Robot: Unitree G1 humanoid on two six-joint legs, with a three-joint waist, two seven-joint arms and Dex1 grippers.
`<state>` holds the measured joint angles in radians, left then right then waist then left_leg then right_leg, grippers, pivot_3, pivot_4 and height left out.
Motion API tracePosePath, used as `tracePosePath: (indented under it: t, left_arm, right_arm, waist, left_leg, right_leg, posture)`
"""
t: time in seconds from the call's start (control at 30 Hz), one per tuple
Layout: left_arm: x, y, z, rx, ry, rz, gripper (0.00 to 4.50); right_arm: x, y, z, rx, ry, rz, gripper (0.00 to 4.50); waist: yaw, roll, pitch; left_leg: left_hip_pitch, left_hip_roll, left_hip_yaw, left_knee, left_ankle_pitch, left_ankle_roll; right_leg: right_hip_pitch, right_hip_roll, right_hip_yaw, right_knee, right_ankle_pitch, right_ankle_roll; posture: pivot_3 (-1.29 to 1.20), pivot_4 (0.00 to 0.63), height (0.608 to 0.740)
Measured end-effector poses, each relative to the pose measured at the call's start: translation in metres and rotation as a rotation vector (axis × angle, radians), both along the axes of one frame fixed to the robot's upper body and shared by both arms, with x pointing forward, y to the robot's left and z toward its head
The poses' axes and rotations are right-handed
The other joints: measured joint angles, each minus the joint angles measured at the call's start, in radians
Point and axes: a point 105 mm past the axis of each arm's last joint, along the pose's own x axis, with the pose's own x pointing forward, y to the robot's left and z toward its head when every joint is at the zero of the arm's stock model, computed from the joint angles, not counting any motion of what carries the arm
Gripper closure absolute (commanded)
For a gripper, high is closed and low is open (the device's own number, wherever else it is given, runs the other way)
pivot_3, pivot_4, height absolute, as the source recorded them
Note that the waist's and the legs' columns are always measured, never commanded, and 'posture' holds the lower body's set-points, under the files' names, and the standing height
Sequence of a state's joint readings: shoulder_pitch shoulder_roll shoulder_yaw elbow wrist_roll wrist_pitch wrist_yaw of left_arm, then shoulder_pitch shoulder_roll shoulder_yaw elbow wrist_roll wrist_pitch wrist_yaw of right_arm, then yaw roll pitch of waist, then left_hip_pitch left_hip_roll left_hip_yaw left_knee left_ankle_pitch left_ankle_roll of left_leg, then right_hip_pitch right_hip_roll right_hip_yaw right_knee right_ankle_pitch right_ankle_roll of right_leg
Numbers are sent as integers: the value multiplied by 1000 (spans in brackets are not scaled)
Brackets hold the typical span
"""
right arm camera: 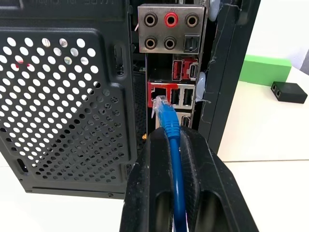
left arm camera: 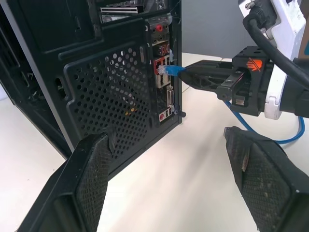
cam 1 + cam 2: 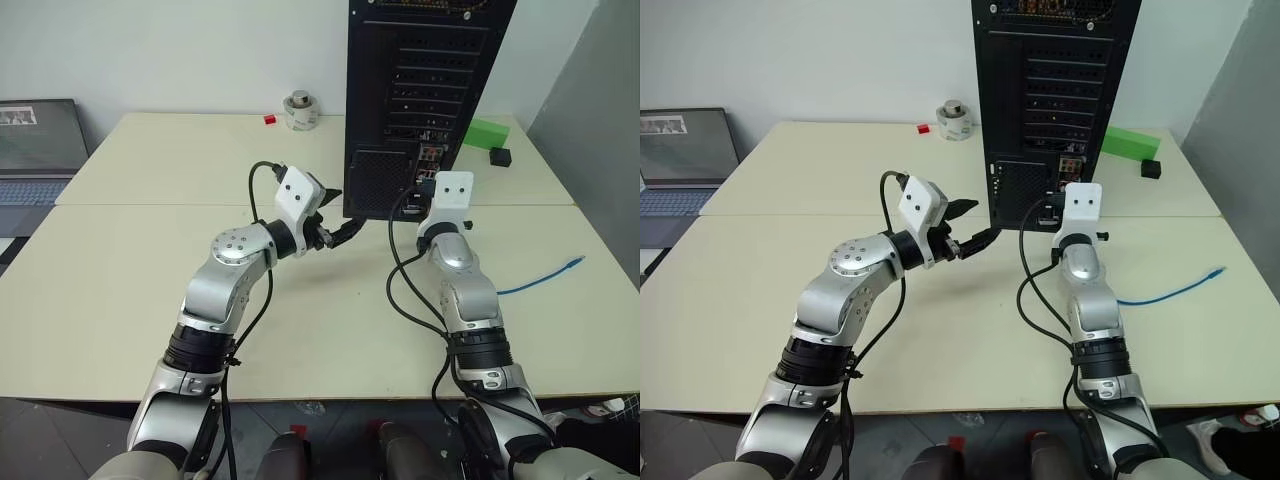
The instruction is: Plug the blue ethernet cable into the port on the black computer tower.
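The black computer tower [image 3: 420, 90] stands upright at the back of the table. My right gripper [image 1: 171, 137] is shut on the blue ethernet cable [image 1: 175, 164] just behind its clear plug [image 1: 161, 104]. The plug's tip is at the mouth of the red-framed port [image 1: 157, 93] in the connector strip; I cannot tell how deep it sits. The rest of the cable [image 3: 540, 280] trails over the table to the right. My left gripper [image 3: 338, 212] is open and empty, level, in front of the tower's mesh grille [image 2: 111, 96], left of the right gripper [image 2: 193, 75].
A grey laptop [image 3: 40, 150] sits at the far left. A tape roll [image 3: 300, 110] and a small red piece [image 3: 270, 120] lie left of the tower. A green block [image 3: 485, 132] and a small black box [image 3: 500, 156] lie right of it.
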<state>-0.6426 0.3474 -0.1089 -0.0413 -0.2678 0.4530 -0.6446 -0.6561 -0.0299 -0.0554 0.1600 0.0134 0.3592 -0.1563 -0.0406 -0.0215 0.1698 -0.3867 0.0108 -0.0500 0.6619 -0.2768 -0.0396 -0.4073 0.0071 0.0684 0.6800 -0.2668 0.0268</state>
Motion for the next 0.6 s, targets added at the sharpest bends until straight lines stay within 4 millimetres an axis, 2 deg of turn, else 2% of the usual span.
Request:
tracePosePath:
  t: [0.6]
  left_arm:
    - [0,0,0,4,-3,1,712]
  right_arm:
    - [1,3,6,-2,-15,10,4500]
  waist:
    - [-9,0,0]
  left_leg:
    - [-1,0,0,-1,0,0]
  right_leg:
    - [-1,0,0,0,0,0]
  posture:
    - [0,150,740]
